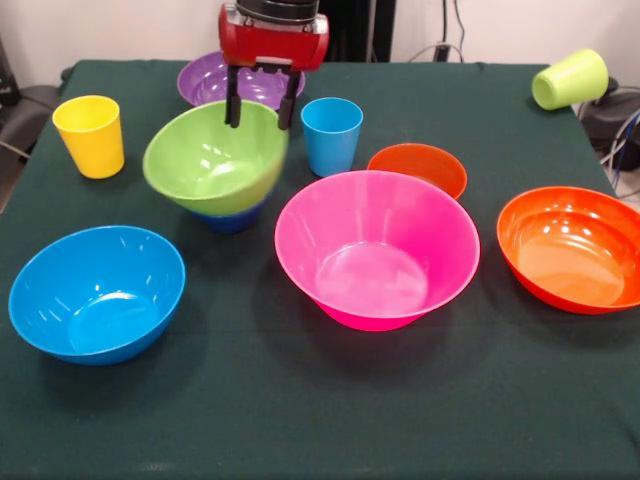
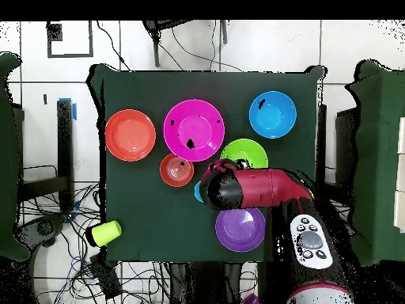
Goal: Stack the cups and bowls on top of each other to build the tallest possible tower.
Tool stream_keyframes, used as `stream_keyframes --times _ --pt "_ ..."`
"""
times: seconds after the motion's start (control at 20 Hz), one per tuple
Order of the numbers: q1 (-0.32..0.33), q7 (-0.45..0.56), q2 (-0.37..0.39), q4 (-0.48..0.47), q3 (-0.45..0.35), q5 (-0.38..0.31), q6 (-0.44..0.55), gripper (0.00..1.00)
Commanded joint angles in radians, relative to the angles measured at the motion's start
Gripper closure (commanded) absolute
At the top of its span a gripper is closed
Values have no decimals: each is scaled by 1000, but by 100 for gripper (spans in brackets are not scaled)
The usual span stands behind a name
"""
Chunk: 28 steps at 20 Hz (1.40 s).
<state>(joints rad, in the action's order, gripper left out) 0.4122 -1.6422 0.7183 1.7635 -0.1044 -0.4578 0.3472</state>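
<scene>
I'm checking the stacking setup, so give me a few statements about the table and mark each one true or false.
1. The lime green bowl sits tilted on the small dark blue bowl. True.
2. The lime green cup stands upright. False: it lies on its side near the table's corner.
3. The gripper has its fingers astride the lime green bowl's rim. True.
4. The pink bowl has a cup inside it. False: it is empty.

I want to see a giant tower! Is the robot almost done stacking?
Not nearly. So far only the lime green bowl sits, tilted, on the small dark blue bowl, and the gripper straddles its far rim. The pink bowl, the other bowls and all three cups remain unstacked; the lime green cup lies tipped over.
</scene>
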Motion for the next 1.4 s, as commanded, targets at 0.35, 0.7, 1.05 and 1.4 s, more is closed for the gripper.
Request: stream_keyframes --times 0.35,0.7,1.05,1.4 --pt "59 31 -63 40 -163 30 126 0" --pt "74 41 -59 32 -184 27 151 0" --pt "71 35 -32 26 -205 47 203 0" --pt "49 19 13 34 -216 76 255 0"
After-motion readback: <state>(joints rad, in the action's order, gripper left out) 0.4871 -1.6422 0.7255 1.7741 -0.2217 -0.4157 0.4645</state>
